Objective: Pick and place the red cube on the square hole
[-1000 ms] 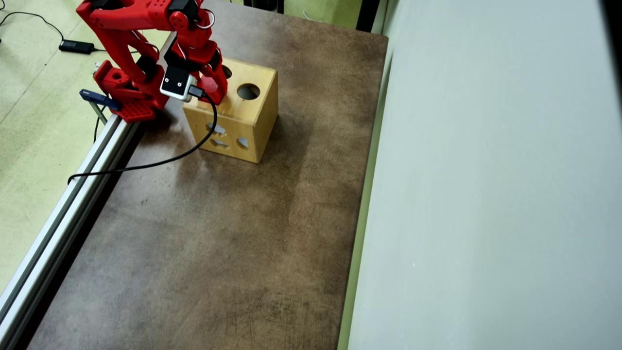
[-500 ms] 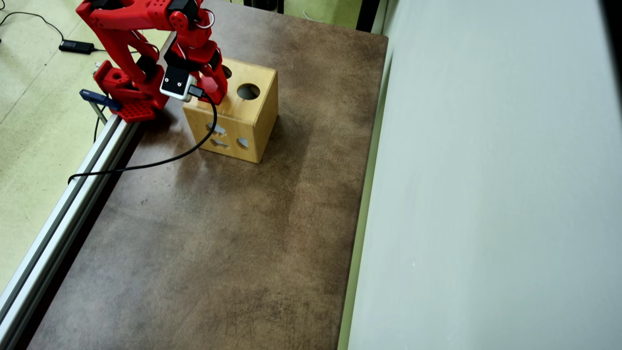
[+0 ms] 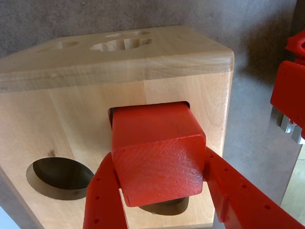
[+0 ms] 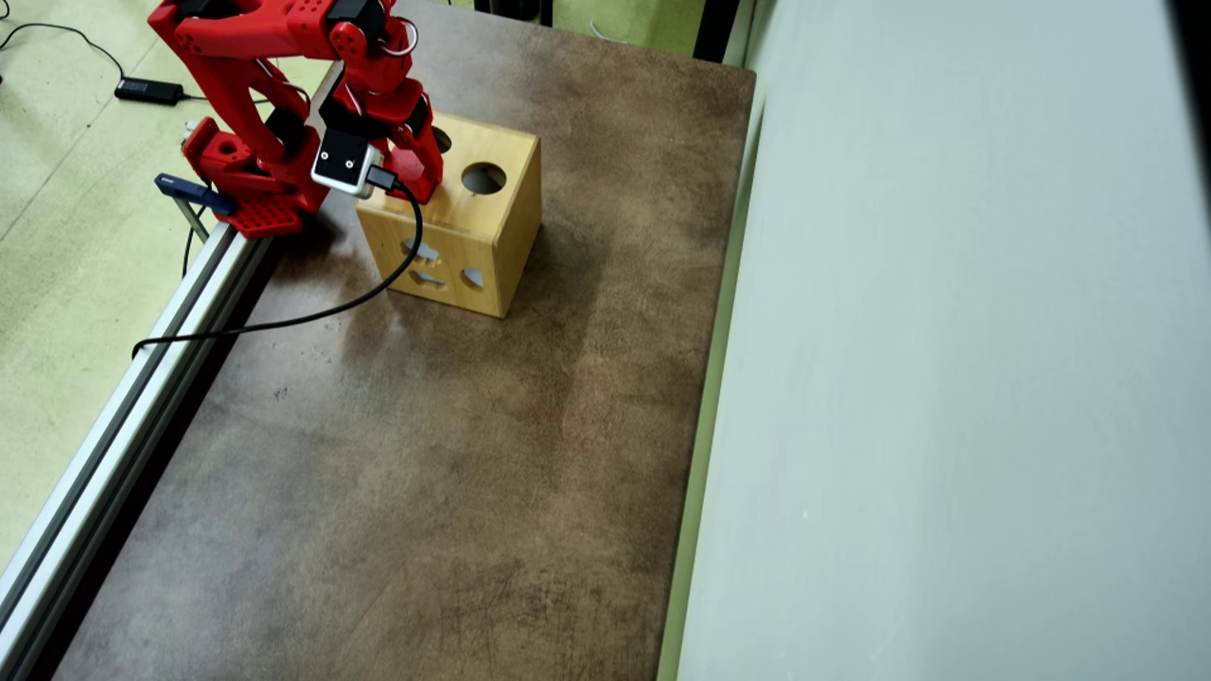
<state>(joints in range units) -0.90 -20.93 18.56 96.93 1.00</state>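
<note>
In the wrist view the gripper (image 3: 159, 191) comes in from 6 o'clock, its two red fingers (image 3: 102, 195) closed against the sides of the cube (image 3: 157, 155). The cube's far end sits in the square hole (image 3: 112, 114) of the box (image 3: 57, 109); a round hole (image 3: 59, 174) lies at 9 o'clock from the cube. In the overhead view the arm (image 4: 284, 57) folds down over the box's (image 4: 497, 227) top at 11 o'clock of the table (image 4: 426, 454).
</note>
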